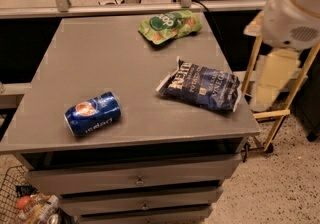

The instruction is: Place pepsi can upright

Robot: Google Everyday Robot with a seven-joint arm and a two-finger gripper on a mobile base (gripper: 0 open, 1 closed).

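The pepsi can (pixel 92 113) lies on its side near the front left of the grey table (pixel 100 53), blue with a red-white round logo and white lettering. My gripper (pixel 272 75) hangs off the table's right edge, below the white arm housing (pixel 295 8). It is well to the right of the can, beyond the chip bag, and holds nothing that I can see.
A dark-blue chip bag (pixel 202 85) lies flat at the table's right side. A green snack bag (pixel 170 25) lies at the back. A yellow wooden frame (pixel 280 113) stands right of the table. Drawers (pixel 137 180) are below the top, and a wire basket (pixel 20 203) sits at lower left.
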